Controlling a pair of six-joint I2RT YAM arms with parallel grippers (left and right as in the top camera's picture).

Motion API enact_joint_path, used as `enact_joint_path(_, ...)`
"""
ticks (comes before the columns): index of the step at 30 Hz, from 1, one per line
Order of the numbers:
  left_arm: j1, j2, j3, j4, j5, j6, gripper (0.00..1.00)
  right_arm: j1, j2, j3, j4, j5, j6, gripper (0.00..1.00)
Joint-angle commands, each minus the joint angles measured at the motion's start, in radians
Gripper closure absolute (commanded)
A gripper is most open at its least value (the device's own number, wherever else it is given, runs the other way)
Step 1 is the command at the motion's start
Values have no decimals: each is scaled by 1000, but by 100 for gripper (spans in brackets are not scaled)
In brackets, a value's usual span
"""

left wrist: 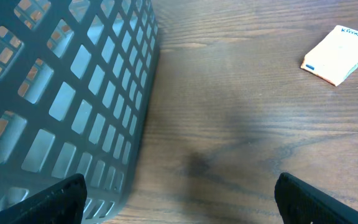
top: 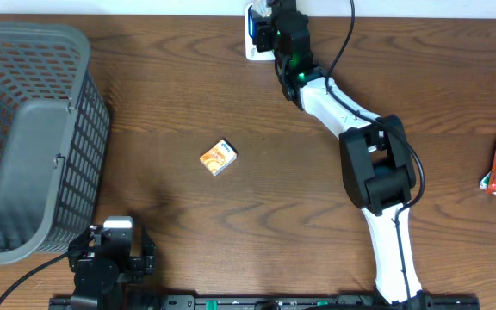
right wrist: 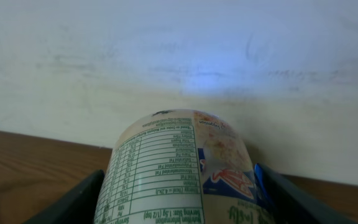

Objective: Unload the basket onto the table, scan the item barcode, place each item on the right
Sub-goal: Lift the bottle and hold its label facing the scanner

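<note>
Tub [right wrist: 179, 162] isn't close to base, so we're working outward. Left gripper [left wrist: 179, 202] is idling beside the basket [left wrist: 55, 93], jaws spread wide, holding nothing. Small box [top: 219, 157] is lying further out, in the middle, untouched. At the far end, by the wall [right wrist: 179, 50], right gripper [right wrist: 188, 208] is clamping the tub by its sides, nutrition table showing. We're reading it as light, thin-walled and glossy, so likely to slip, or dent if squeezed. We're favouring a hold mid-body on the round sides, leaving the print clear. Barcode isn't showing yet.
</note>
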State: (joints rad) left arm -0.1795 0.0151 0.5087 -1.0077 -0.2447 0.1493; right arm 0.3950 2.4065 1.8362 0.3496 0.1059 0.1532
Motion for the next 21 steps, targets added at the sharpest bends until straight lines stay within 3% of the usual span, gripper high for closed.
enact_joint_path(1,4,-3,2,-1,-2,-13,5,-10,18,18,10,-22,58,35)
enact_joint_path(15,4,-3,2,-1,-2,-13,5,-10,18,18,-36,-29,93,34)
enact_joint_path(21,4,-3,2,-1,-2,-13,5,-25,-67,38,-221,-29,84,35)
